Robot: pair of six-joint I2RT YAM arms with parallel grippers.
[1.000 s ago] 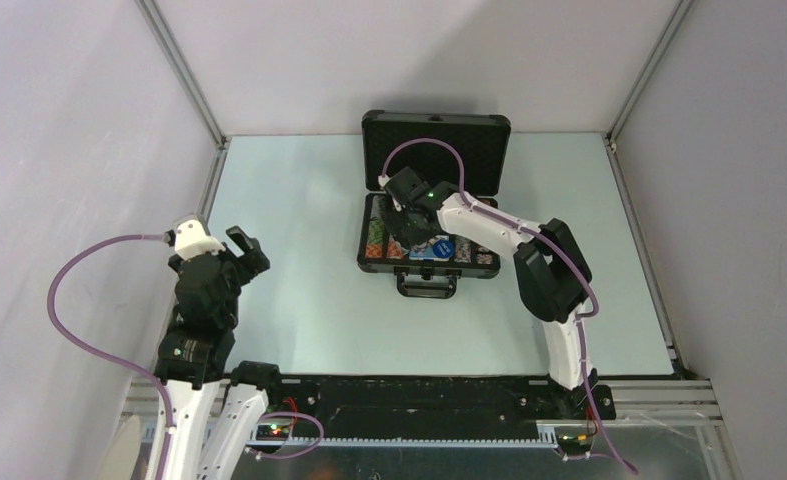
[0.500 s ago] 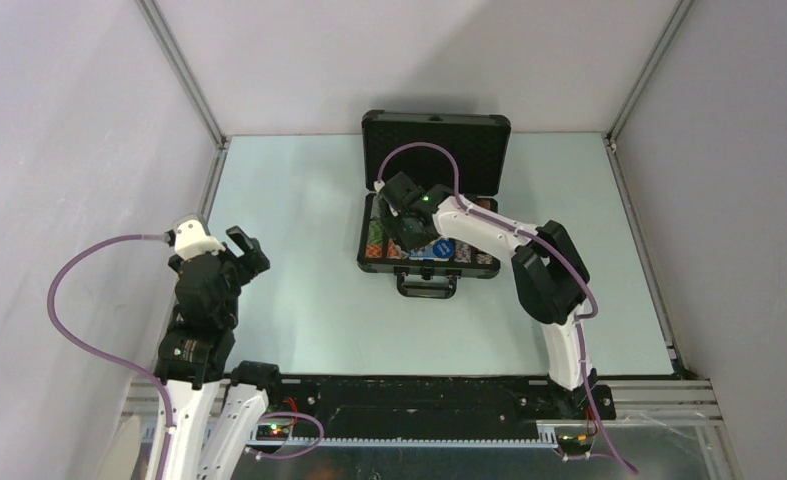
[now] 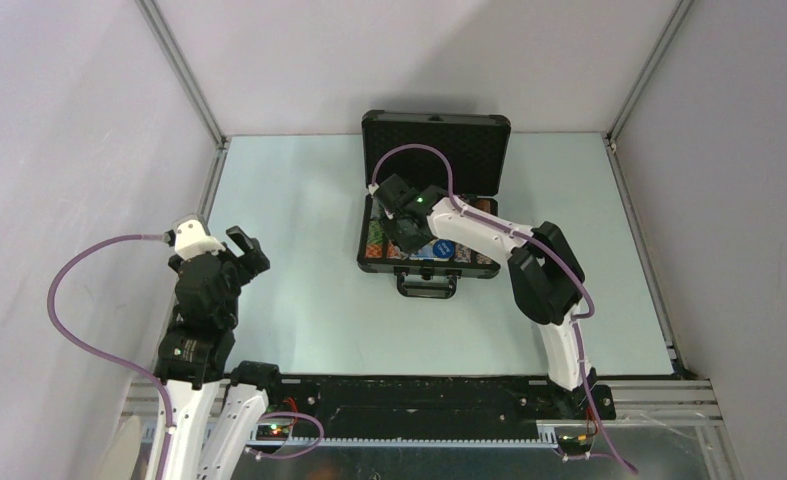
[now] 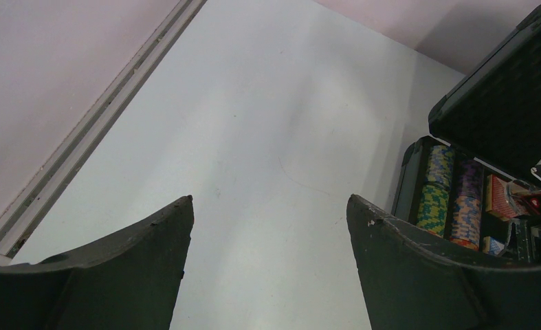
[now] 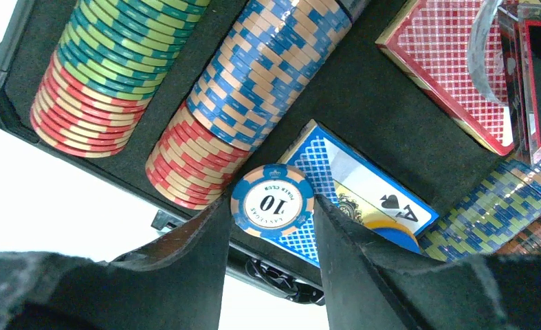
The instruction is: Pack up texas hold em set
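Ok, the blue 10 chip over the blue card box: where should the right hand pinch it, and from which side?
Pinch the blue 10 chip by its rim, at two opposite edges, coming straight down on its face. It lies flat, face-up over the blue card box, so only the edge is grippable; the right hand pinches it so.

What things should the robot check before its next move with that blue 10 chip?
1. The chip sits between the right hand fingers: ok.
2. The grip on the chip is tight: cannot tell; a finger stands at each side of it.
3. The case lid stands open: ok.
4. The left hand is open, holds nothing, and is away from the case: ok.
5. A free spot for the chip in the rows: cannot tell; the rows in view look full.
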